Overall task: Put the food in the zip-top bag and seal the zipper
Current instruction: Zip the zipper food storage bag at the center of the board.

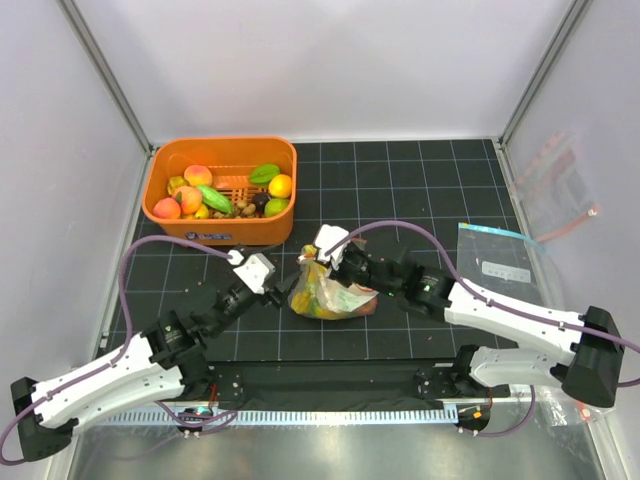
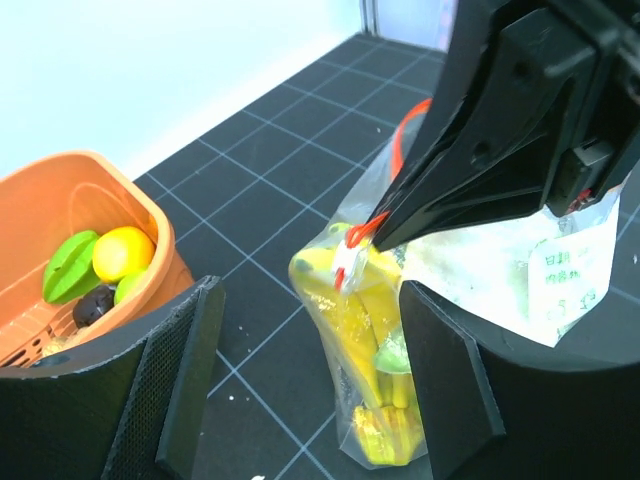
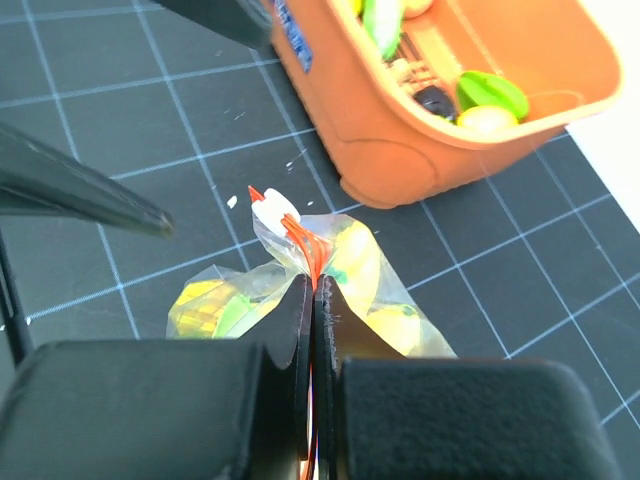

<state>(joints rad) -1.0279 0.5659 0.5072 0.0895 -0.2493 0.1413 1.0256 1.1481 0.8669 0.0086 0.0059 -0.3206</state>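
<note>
1. Nearest the overhead camera sit the two arm bases (image 1: 300,400), and both arms reach in to meet at the bag (image 1: 332,297). It hangs above the black mat (image 1: 420,170) just in front of the orange basket (image 1: 160,215). Some food is already inside it, while more food (image 1: 215,190) waits in the basket. The right gripper (image 1: 322,266) is at the bag's top end and the left gripper (image 1: 280,288) at its left side. A flat bag (image 1: 495,255) lies well apart on the right.

2. From the left wrist, the left gripper (image 2: 312,300) stands open, its fingers (image 2: 190,380) on either side of the bag (image 2: 345,420) without clamping it. That looks like a stance for steadying or re-gripping. The right gripper (image 2: 385,235) pinches the red zipper (image 2: 405,135) with closed tips. This holds the mouth up, so the banana (image 2: 335,290) stays low in the bag.

3. From the right wrist, the right gripper (image 3: 312,300) is pressed tight on the zipper (image 3: 303,238). The strip is bunched beyond the tips, above the bag (image 3: 365,265). It probably holds this end so the seal can be pressed along the strip. Whether the strip is fully sealed cannot be told.
</note>
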